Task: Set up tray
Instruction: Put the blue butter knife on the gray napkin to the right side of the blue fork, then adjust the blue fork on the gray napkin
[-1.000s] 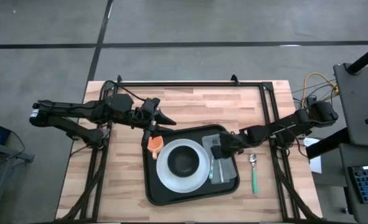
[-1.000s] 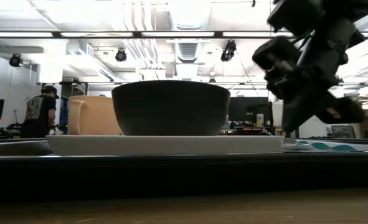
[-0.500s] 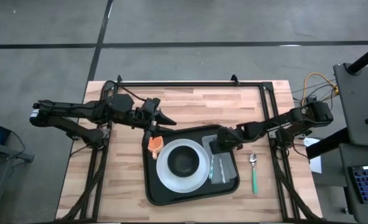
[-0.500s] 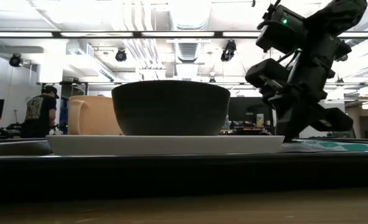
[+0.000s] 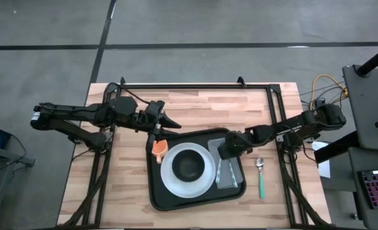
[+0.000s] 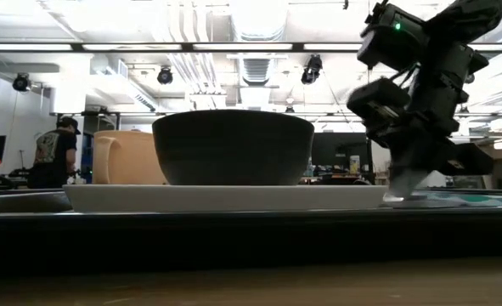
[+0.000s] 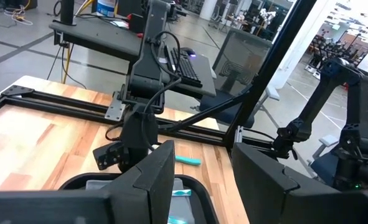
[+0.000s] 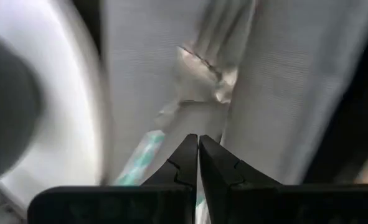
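Observation:
The black tray holds a white plate with a black bowl, an orange cup and a grey napkin. A fork with a teal handle lies on the napkin. My right gripper is shut and stands low over the napkin's far end, its tips by the fork's neck. My left gripper is open and hovers beyond the tray's far left corner. A green-handled spoon lies on the table right of the tray. My right gripper comes down from above, slanting in from the table's right. Its shut fingertips reach the level of the napkin beside the fork's neck. I cannot tell whether they touch the fork or the napkin.
A black frame runs along the table's far edge and down both sides. Bare wood lies between the frame and the tray and left of the tray. A person stands in the room behind.
My right gripper shifted a little and came down over the napkin's far end, its fingertips now at napkin level. The left arm kept still. Plate, bowl, cup and spoon have not moved.

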